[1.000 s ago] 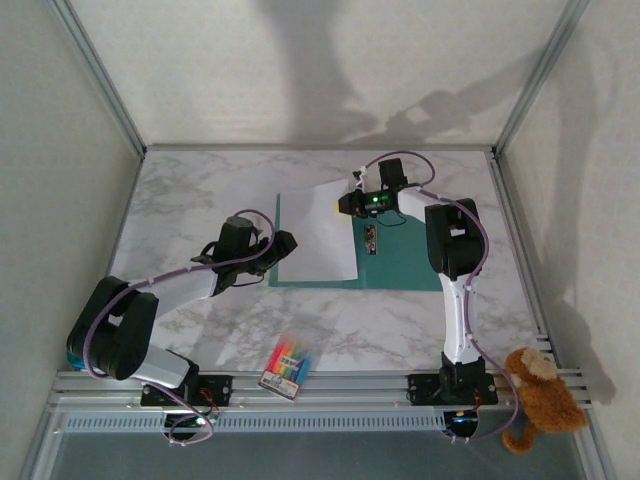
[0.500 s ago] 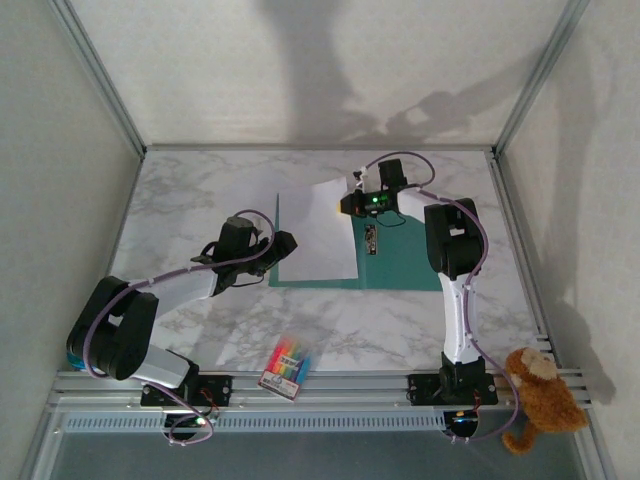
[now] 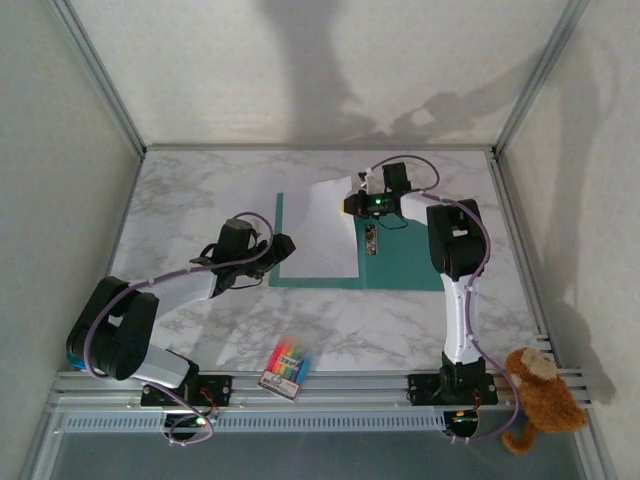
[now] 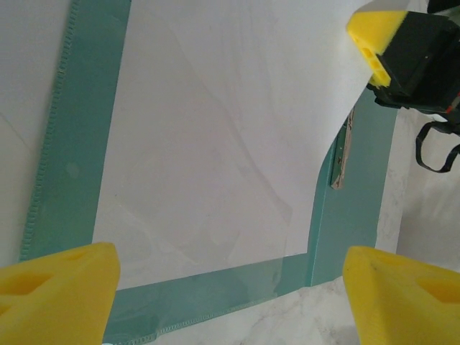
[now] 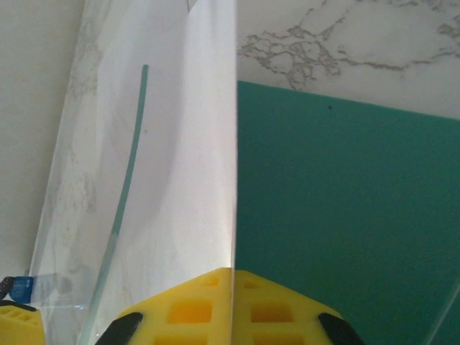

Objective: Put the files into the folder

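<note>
The teal folder (image 3: 410, 262) lies open on the marble table, its metal clip (image 3: 371, 238) along the spine. A white sheet of the files (image 3: 318, 232) covers its left half. My right gripper (image 3: 352, 203) is at the sheet's far right corner, shut on the paper's edge. In the right wrist view the sheet (image 5: 180, 180) runs straight up from between the closed yellow pads (image 5: 233, 287), with the folder (image 5: 345, 215) to its right. My left gripper (image 3: 280, 250) hovers open over the folder's near left corner. Its wrist view looks down on the sheet (image 4: 215, 144) and the teal border (image 4: 72, 165).
A packet of coloured pens (image 3: 286, 366) lies near the front edge between the arm bases. A brown teddy bear (image 3: 540, 398) sits at the front right corner. Pale walls and metal frame rails enclose the table on three sides.
My right gripper has closed onto the sheet's edge and shifted slightly right. The left arm has barely moved.
</note>
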Robot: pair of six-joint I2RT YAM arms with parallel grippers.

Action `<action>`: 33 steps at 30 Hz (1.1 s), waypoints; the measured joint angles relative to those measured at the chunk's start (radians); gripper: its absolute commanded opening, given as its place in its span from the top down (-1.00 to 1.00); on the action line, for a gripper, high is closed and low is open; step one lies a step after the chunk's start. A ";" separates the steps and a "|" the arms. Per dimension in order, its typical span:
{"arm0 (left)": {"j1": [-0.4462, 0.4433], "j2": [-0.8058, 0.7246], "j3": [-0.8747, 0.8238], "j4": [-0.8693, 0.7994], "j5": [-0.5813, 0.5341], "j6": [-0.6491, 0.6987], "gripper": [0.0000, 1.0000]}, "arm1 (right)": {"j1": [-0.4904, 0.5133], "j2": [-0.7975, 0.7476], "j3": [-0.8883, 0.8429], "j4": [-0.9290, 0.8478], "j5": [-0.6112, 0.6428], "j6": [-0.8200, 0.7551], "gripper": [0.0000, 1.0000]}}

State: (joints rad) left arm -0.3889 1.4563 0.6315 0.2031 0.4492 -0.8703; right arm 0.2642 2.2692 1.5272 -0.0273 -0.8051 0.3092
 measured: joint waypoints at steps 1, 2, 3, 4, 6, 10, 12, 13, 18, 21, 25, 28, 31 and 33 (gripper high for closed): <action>0.000 -0.002 -0.001 0.000 0.000 0.000 -0.63 | 0.000 -0.008 -0.006 0.009 -0.001 0.003 1.00; 0.001 -0.004 -0.001 0.000 0.000 0.000 -0.63 | 0.000 -0.014 -0.011 0.017 -0.002 0.006 1.00; 0.001 -0.008 -0.002 0.000 0.000 0.000 -0.63 | 0.000 -0.021 -0.019 0.025 -0.003 0.010 1.00; 0.001 -0.011 -0.003 0.000 0.000 0.000 -0.63 | 0.000 -0.027 -0.028 0.037 -0.003 0.014 1.00; 0.001 -0.016 -0.005 0.001 0.000 0.000 -0.63 | 0.000 -0.033 -0.042 0.048 -0.007 0.017 1.00; 0.001 -0.017 -0.006 0.001 0.000 0.000 -0.63 | 0.003 -0.035 -0.072 0.054 -0.009 0.016 1.00; 0.001 -0.017 -0.006 0.000 0.000 0.000 -0.63 | 0.005 -0.035 -0.082 0.055 -0.010 0.013 1.00; 0.001 -0.017 -0.006 0.001 0.000 0.000 -0.63 | 0.006 -0.035 -0.085 0.055 -0.011 0.012 1.00; 0.001 -0.017 -0.007 0.001 0.000 0.000 -0.63 | 0.021 -0.035 -0.094 0.062 -0.029 -0.004 1.00; 0.001 -0.017 -0.008 0.001 0.000 0.000 -0.63 | 0.025 -0.035 -0.094 0.068 -0.037 -0.015 1.00; 0.001 -0.017 -0.008 0.001 0.000 0.000 -0.63 | 0.027 -0.035 -0.094 0.067 -0.055 -0.040 1.00; 0.001 -0.017 -0.011 0.001 0.000 0.000 -0.63 | 0.026 -0.035 -0.086 0.052 -0.064 -0.064 1.00; 0.001 -0.017 -0.012 0.001 0.000 0.000 -0.63 | 0.026 -0.035 -0.068 0.031 -0.079 -0.090 1.00; 0.001 -0.017 -0.012 0.001 0.000 0.000 -0.64 | 0.024 -0.035 -0.055 0.013 -0.086 -0.110 1.00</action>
State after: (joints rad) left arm -0.3878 1.4395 0.6193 0.2039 0.4496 -0.8707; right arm 0.2878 2.2341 1.4719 -0.0143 -0.8913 0.1993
